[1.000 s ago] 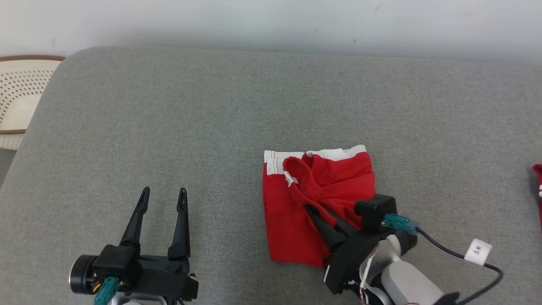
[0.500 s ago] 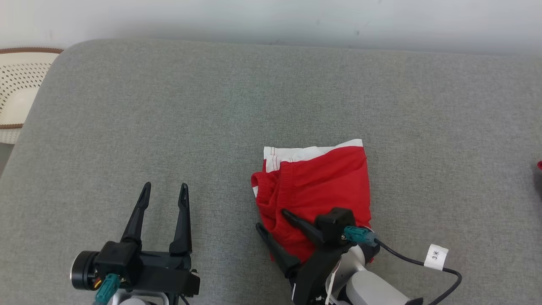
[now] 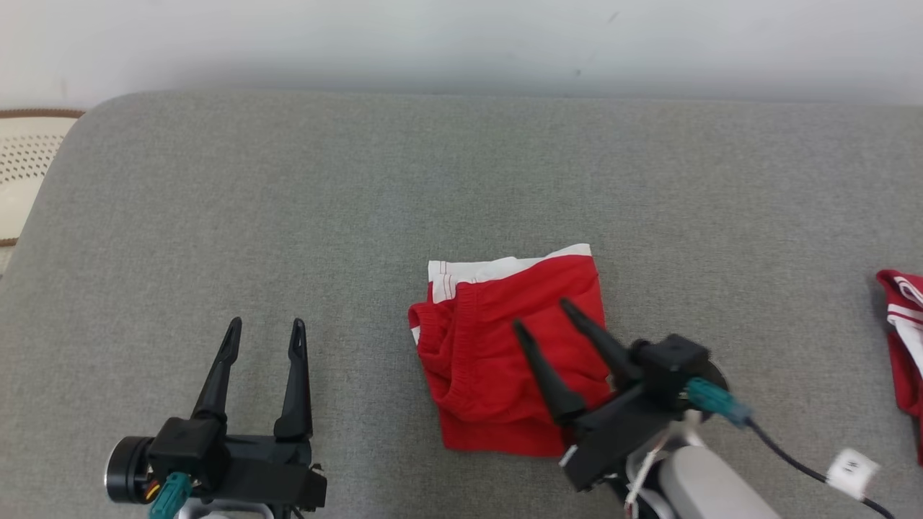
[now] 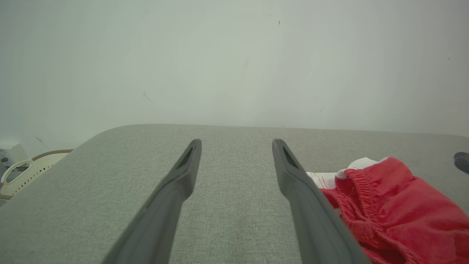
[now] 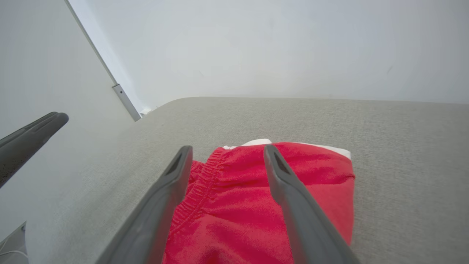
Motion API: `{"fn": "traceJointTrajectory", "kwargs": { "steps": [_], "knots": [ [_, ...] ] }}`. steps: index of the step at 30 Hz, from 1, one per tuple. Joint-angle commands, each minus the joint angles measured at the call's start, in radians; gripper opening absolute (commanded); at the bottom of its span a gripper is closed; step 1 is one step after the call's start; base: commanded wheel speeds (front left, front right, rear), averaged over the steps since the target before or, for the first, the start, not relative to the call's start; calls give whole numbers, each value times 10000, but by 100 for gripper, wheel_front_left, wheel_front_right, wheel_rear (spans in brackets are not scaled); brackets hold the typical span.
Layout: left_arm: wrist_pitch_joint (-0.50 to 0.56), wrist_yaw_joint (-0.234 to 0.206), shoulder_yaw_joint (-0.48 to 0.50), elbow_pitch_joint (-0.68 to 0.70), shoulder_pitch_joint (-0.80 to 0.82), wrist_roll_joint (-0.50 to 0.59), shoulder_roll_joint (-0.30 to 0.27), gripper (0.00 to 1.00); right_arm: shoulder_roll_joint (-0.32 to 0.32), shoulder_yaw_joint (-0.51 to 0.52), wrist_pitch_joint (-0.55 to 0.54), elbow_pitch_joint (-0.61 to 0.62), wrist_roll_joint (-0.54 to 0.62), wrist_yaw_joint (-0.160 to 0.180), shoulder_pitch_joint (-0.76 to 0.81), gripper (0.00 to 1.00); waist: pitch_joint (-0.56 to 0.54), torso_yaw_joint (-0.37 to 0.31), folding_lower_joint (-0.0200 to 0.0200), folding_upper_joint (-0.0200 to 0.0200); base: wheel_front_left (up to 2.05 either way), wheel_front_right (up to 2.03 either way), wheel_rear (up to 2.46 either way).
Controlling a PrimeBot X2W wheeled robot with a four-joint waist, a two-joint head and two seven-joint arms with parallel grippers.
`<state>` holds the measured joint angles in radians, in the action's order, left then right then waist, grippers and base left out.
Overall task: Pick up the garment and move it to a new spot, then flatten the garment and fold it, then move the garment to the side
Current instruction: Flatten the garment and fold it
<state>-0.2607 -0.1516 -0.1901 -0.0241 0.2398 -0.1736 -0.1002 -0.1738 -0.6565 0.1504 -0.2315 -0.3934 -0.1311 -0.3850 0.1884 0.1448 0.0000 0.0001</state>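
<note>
Pale plastic of the right forearm (image 3: 710, 490) comes in nearest at the bottom right, angled up and to the left, with a black cable (image 3: 786, 458) and a white tag trailing off it. At its end the right gripper (image 3: 539, 314) points diagonally toward the far left. Its two dark fingers are spread apart and lie over the near right part of the garment (image 3: 483, 360) with nothing pinched between them. They are held clear above the cloth.

At the bottom left, the left gripper (image 3: 265, 322) sits low and level, pointing straight away across the grey cushion (image 3: 324, 202). Its fingers stand wide with only bare fabric between them, well to the left of the garment.

The garment is red and folded into a rough square, lying flat on the cushion a little right of the middle. A gathered elastic band runs down its left edge, and a white strip shows along its far side.

Farther right, at the cushion's edge, lies a second red cloth (image 3: 901, 339) with white stripes. Off the cushion's far left corner is a cream perforated basket (image 3: 25, 158). Behind everything is a plain white wall (image 3: 461, 36).
</note>
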Motion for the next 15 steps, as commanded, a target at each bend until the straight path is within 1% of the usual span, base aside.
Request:
{"fn": "traceJointTrajectory", "kwargs": {
  "steps": [1,6,7,11,15],
  "knots": [
    [-37,-60,69,-13,-195,143,-100,100,-119,505,56,305,268,7,311,100,-167,-162,0,-1,0,0,0],
    [-37,-73,112,14,-364,155,-236,100,-227,2072,-93,1077,864,6,991,100,-349,-369,0,-1,0,0,0],
    [-37,-73,112,14,-364,155,-236,100,-227,2072,-93,1077,864,6,991,100,-349,-369,0,-1,0,0,0],
    [35,-104,176,59,-468,119,-362,100,-272,3162,-301,1568,1302,7,1488,100,-495,-564,0,-1,0,0,0],
    [149,-153,203,127,-621,115,-489,100,-287,3848,-543,1961,1563,7,1973,100,-656,-691,0,-1,0,0,0]
  ]
}}
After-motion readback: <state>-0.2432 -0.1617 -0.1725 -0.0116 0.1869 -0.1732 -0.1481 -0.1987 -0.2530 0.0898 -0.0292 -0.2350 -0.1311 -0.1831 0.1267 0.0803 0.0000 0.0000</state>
